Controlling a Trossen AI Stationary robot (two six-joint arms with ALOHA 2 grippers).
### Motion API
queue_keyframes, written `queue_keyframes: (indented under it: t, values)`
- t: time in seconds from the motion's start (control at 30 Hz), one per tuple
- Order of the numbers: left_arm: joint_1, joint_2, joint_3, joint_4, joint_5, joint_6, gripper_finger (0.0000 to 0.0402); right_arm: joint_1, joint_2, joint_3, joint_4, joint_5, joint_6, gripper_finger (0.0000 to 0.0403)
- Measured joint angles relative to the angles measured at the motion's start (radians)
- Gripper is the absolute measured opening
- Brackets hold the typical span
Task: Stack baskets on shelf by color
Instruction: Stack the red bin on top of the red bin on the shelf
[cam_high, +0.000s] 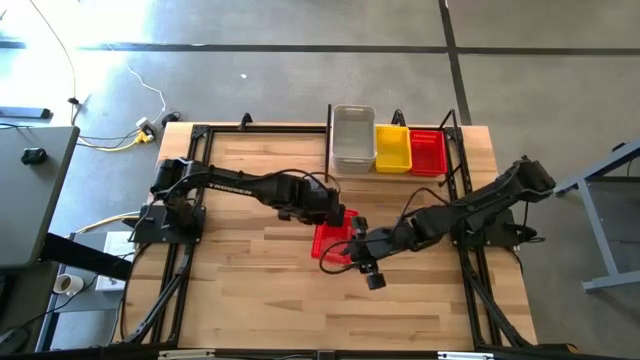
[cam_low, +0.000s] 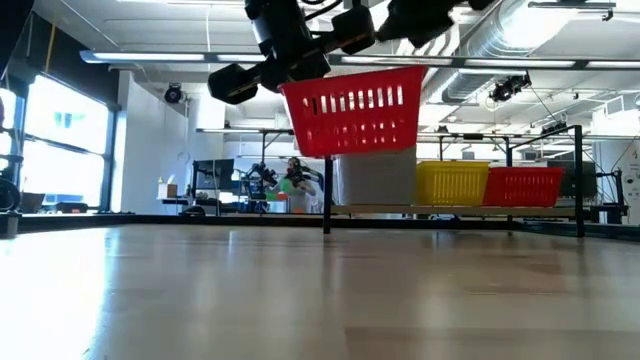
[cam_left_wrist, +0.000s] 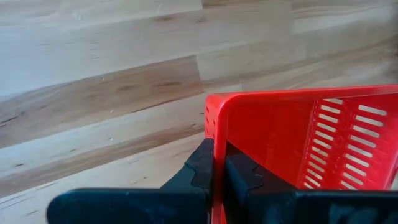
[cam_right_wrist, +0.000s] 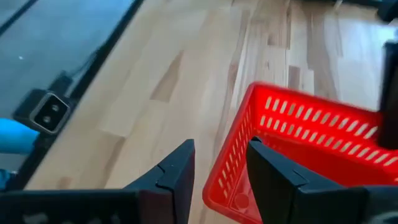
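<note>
A red basket (cam_low: 355, 110) hangs above the table's middle, with my left gripper (cam_left_wrist: 214, 165) shut on it. My right gripper (cam_right_wrist: 221, 165) is open beside the basket's right end (cam_high: 345, 250). In the right wrist view a lower corner of the basket (cam_right_wrist: 230, 183) shows between its fingers. At the far edge the shelf (cam_high: 329, 140) carries a clear basket (cam_high: 353, 138), a yellow basket (cam_high: 392, 148) and another red basket (cam_high: 427, 152), side by side on their bottoms. My left gripper pinches one wall of the red basket just below its rim (cam_left_wrist: 216, 134), next to a corner. One finger (cam_left_wrist: 239, 177) is inside the basket and the other (cam_left_wrist: 199, 168) outside. The fingers slant down from above. The basket hangs clear of the table, slightly tilted. My right gripper: I cannot tell whether its fingers touch the basket.
Bare wooden table (cam_high: 250, 290) lies to the near and left sides of the held basket. Black arm-mount frames (cam_high: 180, 270) run along both side edges. The shelf's upright posts (cam_low: 326, 200) stand at the far edge.
</note>
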Motion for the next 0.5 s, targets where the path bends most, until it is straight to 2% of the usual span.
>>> queue_keyframes:
  t: [0.3, 0.5]
  values:
    - [0.021, 0.000, 0.000, -0.002, -0.008, 0.005, 0.0001, -0.012, 0.096, 0.000, 0.002, 0.000, 0.007, 0.0130]
    - [0.027, 0.000, 0.000, 0.011, -0.002, 0.022, 0.0001, -0.038, 0.135, 0.000, -0.008, 0.015, 0.071, 0.0130]
